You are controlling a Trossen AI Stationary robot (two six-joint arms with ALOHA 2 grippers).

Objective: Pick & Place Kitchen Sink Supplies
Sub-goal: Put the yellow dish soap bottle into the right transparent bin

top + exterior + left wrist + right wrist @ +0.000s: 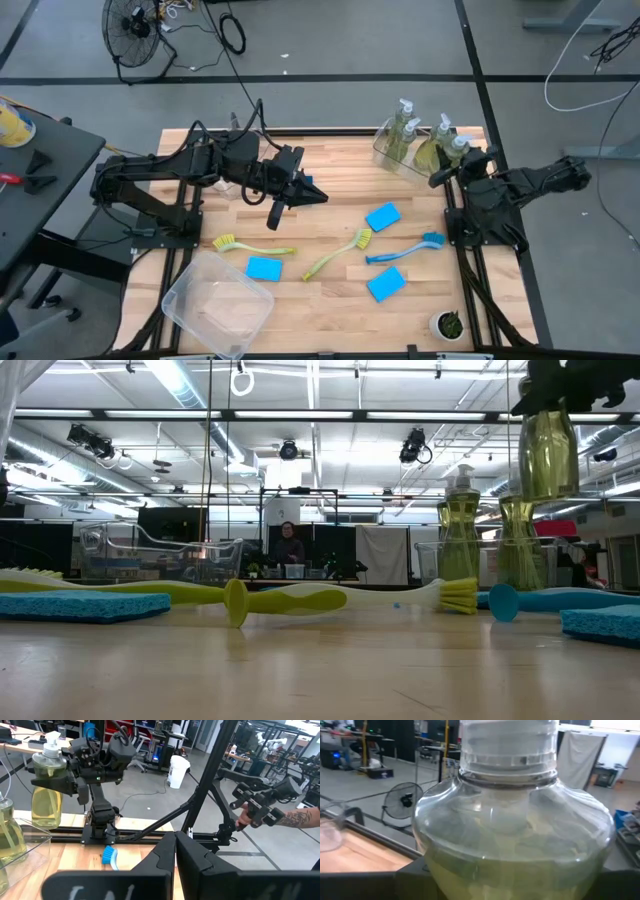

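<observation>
Soap bottle [510,820] fills the right wrist view edge to edge, neck and collar up close, and in the left wrist view the same bottle [47,785] hangs clear of the table, clamped in the right gripper [452,165]. In the high view that gripper sits at the upper right of the table, just beside the clear bin [400,155] where 3 more pump bottles stand. My judgement: the step is carrying this bottle away from the bin, so the grasp should stay firm at the shoulder, the bottle upright, and the lift high enough to pass the bin's wall before any sideways travel.

Mid-frame, the left gripper [300,190] hovers above a blue sponge with its fingers [195,860] pressed together on nothing. It waits, but it sits close to any path across the centre.

Lower in the high view the room narrows: 3 blue sponges [383,216], 2 yellow-green brushes [340,253] and 1 blue brush [405,250] lie scattered. At lower left an empty clear bin [215,300] overhangs the table's front edge; a small potted plant [448,324] stands in the lower right corner. Open wood remains along the upper centre.
</observation>
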